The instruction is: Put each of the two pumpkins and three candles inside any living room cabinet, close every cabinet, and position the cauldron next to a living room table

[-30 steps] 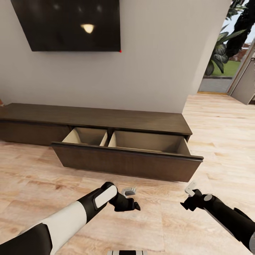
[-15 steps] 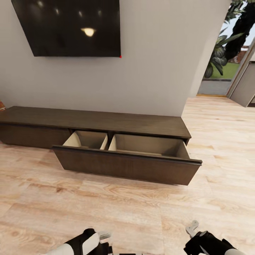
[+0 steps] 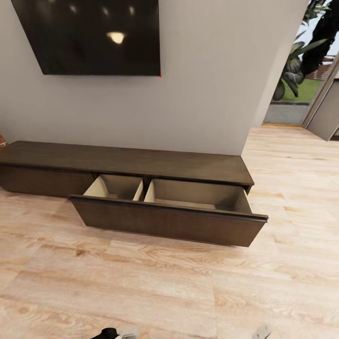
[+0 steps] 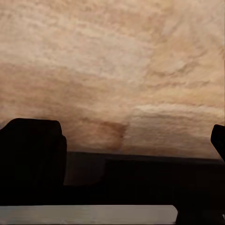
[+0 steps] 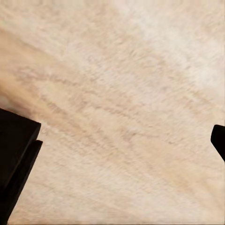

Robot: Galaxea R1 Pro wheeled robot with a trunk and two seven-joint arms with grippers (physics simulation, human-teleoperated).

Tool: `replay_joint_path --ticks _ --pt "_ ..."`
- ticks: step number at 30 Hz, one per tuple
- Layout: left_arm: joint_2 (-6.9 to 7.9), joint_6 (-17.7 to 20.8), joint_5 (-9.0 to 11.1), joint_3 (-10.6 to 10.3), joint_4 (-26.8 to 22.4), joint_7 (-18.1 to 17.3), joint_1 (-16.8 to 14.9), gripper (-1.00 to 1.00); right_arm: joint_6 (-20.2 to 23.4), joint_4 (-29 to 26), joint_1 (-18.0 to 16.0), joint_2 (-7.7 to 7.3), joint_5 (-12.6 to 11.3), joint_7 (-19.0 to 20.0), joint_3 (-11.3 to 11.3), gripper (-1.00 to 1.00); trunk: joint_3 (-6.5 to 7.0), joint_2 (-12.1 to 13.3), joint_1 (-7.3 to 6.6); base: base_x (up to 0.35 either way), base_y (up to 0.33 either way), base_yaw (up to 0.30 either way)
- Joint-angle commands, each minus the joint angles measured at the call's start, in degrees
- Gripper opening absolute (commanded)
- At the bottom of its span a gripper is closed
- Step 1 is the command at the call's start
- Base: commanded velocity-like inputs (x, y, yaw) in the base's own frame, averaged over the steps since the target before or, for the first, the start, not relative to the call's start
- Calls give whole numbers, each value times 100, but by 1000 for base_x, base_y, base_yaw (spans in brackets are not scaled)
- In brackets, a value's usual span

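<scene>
The long dark brown cabinet [image 3: 127, 160] stands against the white wall. Its wide right drawer [image 3: 169, 221] is pulled out, showing two pale beige compartments with nothing visible inside. A tip of my left gripper [image 3: 123, 334] and of my right gripper [image 3: 262, 331] just peek in at the head view's lower edge, well short of the drawer. In the left wrist view the left gripper [image 4: 126, 136] is open over bare wood floor. The right gripper [image 5: 119, 136] is open too, with only floor between its fingers. The pumpkins, candles, cauldron and table are out of view.
A black TV [image 3: 89, 35] hangs on the wall above the cabinet. At the right, a doorway [image 3: 301, 80] opens onto plants and grass. Light wood floor [image 3: 155, 282] stretches between me and the drawer.
Both arms have drawn back and down, from reaching over the floor in front of the drawer to just their tips at the lower edge. The cabinet and drawer are unchanged.
</scene>
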Motion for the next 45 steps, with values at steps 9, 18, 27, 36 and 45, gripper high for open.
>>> replay_joint_path --ticks 9,18,27,36,45 --pt "60 -11 4 -77 146 0 193 100 -226 33 181 96 -21 -8 -7 100 80 362 -198 0 0 0" --pt "73 -31 31 -75 575 24 207 100 -247 38 189 81 -21 -8 -20 100 214 723 -396 0 0 21" --pt "86 -469 48 -64 843 44 207 100 -364 41 189 66 -21 -9 -38 100 311 1044 -572 0 0 199" --pt "87 -525 53 -61 857 44 207 100 -503 43 189 78 -21 -26 -59 100 310 1044 -572 0 0 285" --pt "92 -766 48 -61 858 44 207 100 -503 43 189 81 -21 -21 -55 100 310 1044 -572 0 0 289"
